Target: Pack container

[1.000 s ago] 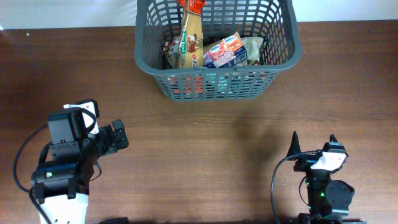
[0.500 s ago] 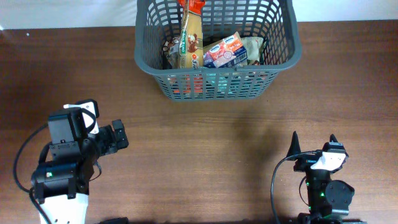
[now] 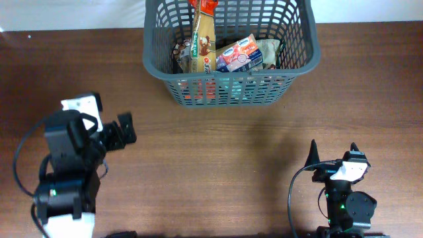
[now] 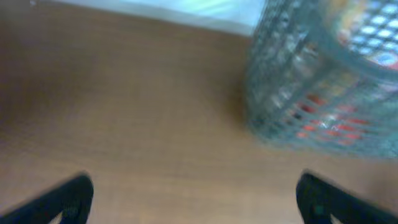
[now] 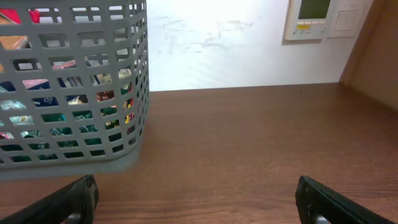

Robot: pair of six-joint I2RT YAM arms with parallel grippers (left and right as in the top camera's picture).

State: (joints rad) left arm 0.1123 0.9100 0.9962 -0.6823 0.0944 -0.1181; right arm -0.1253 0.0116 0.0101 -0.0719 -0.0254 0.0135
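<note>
**Container packed at the far edge, both grippers open and empty**

The container (image 3: 228, 91) stands at the far edge of the table (image 3: 231, 155), roughly midway between left and right. The top of the overhead view cuts off its far side. From above, snack packs (image 3: 239, 54) lie inside it, with a tall tan pack (image 3: 202, 39) standing at the left of the heap.

The left gripper (image 3: 119, 131) sits near and to the left, well apart from the container and angled toward it. Its jaws are spread wide with nothing between them. The left wrist view shows this more plainly: one dark finger (image 4: 69, 196) in each bottom corner, with only bare wood between them. That view is blurred. A corner of the container fills its upper right, and the red patches behind the slots are probably packaging, though I cannot tell which pack.

The right gripper (image 3: 332, 152) sits near and to the right, also well apart from the container. Its two tips point toward the far side, parted and holding nothing. Its wrist view is sharp and adds what the overhead view cannot. It shows the container's slotted side seen from low down at the left, with coloured packs visible through the slots. Behind the table are a white wall (image 5: 217, 43) and a wall panel (image 5: 314, 17) at the upper right.
</note>
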